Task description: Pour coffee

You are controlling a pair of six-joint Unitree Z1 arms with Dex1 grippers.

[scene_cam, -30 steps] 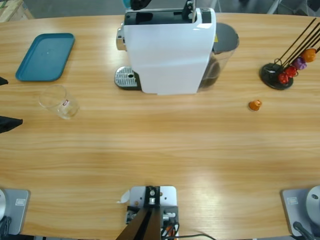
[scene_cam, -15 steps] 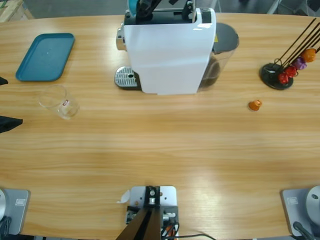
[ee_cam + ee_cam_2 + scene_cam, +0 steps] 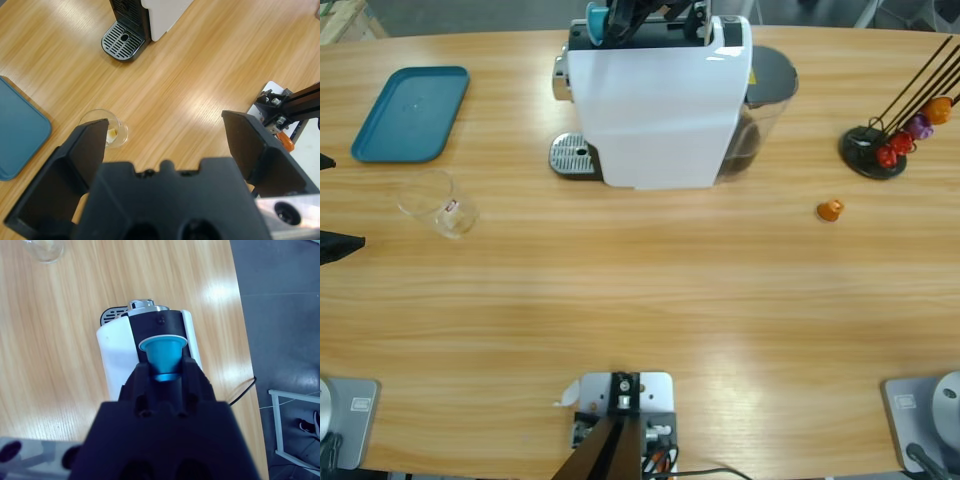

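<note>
Your right gripper pinches a blue capsule above the machine, left gripper gaping over the empty glass, no coffee visible yet; misalign and the capsule could jam or drop.

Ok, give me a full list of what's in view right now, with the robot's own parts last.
White box-shaped coffee machine: one, back middle of the long wooden table.
Small clear glass: one, empty, left side.
Teal plastic tray: one, back left.
Orange capsule: one, loose, right side.
Black wire capsule rack: one, far right, holding orange, purple and red capsules.
Blue capsule: one, in right hand, over the machine's top.
Left hand: open, above the glass.
</note>
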